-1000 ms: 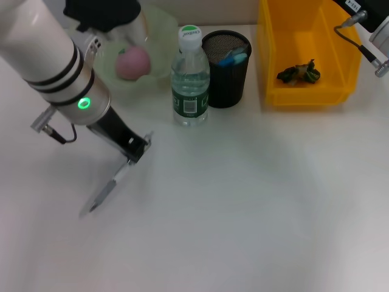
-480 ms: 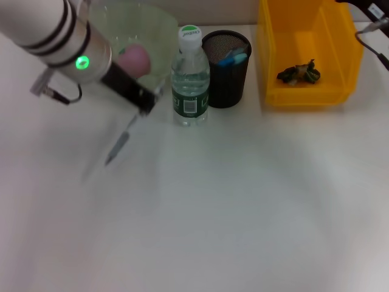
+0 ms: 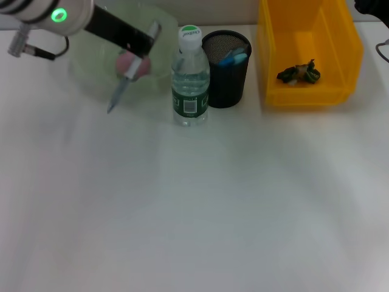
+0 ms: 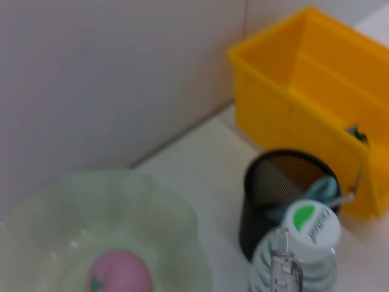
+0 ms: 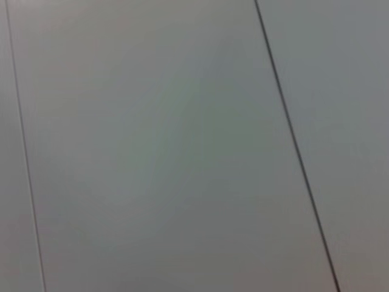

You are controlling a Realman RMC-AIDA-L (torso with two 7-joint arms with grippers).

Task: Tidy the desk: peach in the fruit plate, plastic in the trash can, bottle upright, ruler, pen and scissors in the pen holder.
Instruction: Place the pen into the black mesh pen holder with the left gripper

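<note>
The pen point(image 3: 121, 90) hangs in the air over the near rim of the fruit plate point(image 3: 91, 67), clear of the desk point(image 3: 200, 207). Its long axis runs on a slant: the tip points down and toward the robot's left and the near side, while the upper end rises toward the bottle cap and the far side. That upper end is clamped in the left pincer point(image 3: 148, 41), whose dark fingers close on the barrel just beside the bottle's neck. In the left wrist view the clear end of the pen point(image 4: 283, 261) stands in front of the white and green cap.

Behind the pen, the peach point(image 3: 135, 63) lies inside the fruit plate. The bottle point(image 3: 190, 79) stands upright just beside the plate, and the black pen holder point(image 3: 226, 67) stands just beside the bottle on the other side, nearly touching it, with the light blue scissors point(image 3: 234, 58) sticking out of its mouth. The yellow trash can point(image 3: 307, 55) sits further toward the robot's right, near the holder but apart from it, with a dark crumpled piece of plastic point(image 3: 298, 73) on its floor.

All these things line the far edge of the desk. The right pincer point(image 3: 371, 6) shows only as a dark shape at the far right corner; whether it is open cannot be told.
</note>
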